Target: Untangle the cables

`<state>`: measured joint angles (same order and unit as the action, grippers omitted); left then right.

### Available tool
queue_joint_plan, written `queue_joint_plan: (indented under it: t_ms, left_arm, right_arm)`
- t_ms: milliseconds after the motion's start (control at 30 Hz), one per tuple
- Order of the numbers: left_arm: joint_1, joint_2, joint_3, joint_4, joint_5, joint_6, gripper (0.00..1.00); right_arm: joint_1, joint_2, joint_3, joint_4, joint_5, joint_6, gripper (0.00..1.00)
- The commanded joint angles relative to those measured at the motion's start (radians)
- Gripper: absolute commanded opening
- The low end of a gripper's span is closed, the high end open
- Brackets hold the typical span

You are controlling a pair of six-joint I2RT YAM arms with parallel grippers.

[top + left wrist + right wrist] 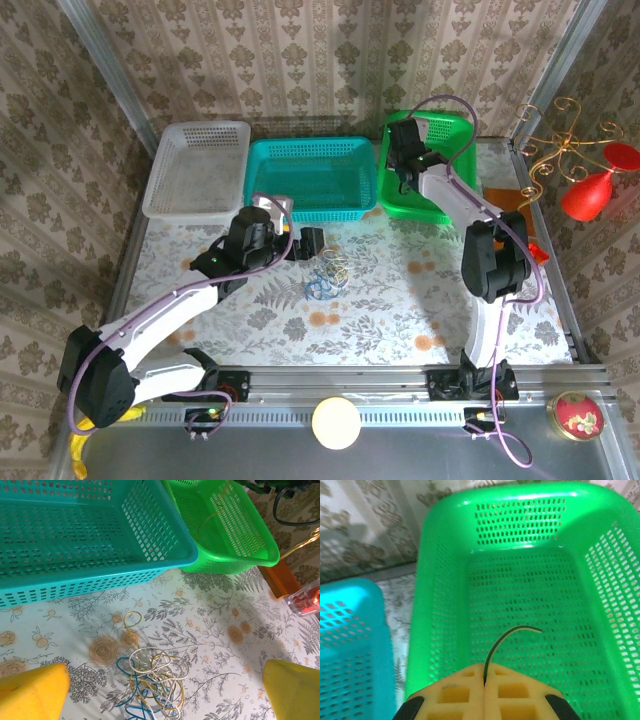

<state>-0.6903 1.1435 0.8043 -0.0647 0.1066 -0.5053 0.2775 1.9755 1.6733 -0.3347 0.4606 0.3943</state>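
Observation:
A small tangle of cables [150, 680], blue, whitish and yellowish, lies on the floral tabletop [400, 300] just in front of the teal basket. The same cables [328, 280] sit mid-table in the top view. My left gripper [162, 695] hovers above the tangle, open, its yellow fingertips [30, 692] far apart and holding nothing. That left gripper [312, 245] is just behind the tangle. My right gripper [484, 680] is over the green basket [445, 580], shut on one thin yellowish cable [502, 640] that arcs out of its pads. The right gripper [405, 140] is at the back right.
Three baskets line the back: white [195, 170], teal [310, 180], green [440, 125]. A red ornament [590, 190] and a gold wire stand [565, 140] lie beyond the right edge. An orange block [282, 577] sits right of the green basket [260, 550].

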Motion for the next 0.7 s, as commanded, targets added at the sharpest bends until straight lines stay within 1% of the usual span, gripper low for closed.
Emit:
queue_joint_plan:
  t_ms: [0, 33, 67, 100, 133, 233, 433, 533, 667]
  left_arm:
    - [0.014, 0.008, 0.051, -0.008, -0.015, 0.007, 1.00]
    - [0.020, 0.018, 0.058, -0.006, -0.014, 0.008, 1.00]
    - [0.025, 0.027, 0.064, -0.006, -0.008, 0.008, 1.00]
    - [0.032, 0.037, 0.070, 0.001, 0.004, 0.008, 1.00]
    - [0.040, 0.047, 0.075, 0.007, 0.015, 0.008, 1.00]
    - [0.058, 0.069, 0.090, 0.015, 0.041, 0.011, 1.00]
    - [0.101, 0.078, 0.096, 0.012, 0.072, 0.007, 1.00]
    - [0.123, 0.079, 0.094, -0.011, 0.083, -0.008, 1.00]
    - [0.149, 0.081, 0.087, -0.046, 0.100, -0.026, 1.00]
  right_arm:
    - [-0.008, 0.013, 0.026, -0.053, 0.041, -0.016, 0.11]
    - [-0.013, 0.012, 0.032, -0.061, 0.018, -0.020, 0.30]
    - [-0.017, 0.008, 0.039, -0.067, -0.009, -0.025, 0.43]
    - [-0.023, 0.005, 0.048, -0.077, -0.035, -0.031, 0.54]
    - [-0.028, -0.001, 0.060, -0.086, -0.055, -0.035, 0.61]
    - [-0.037, -0.028, 0.090, -0.117, -0.128, -0.046, 0.64]
    - [-0.028, -0.121, 0.100, -0.151, -0.291, 0.005, 0.65]
    - [-0.007, -0.183, 0.064, -0.154, -0.348, 0.043, 0.65]
    - [0.041, -0.274, -0.040, -0.124, -0.414, 0.095, 0.65]
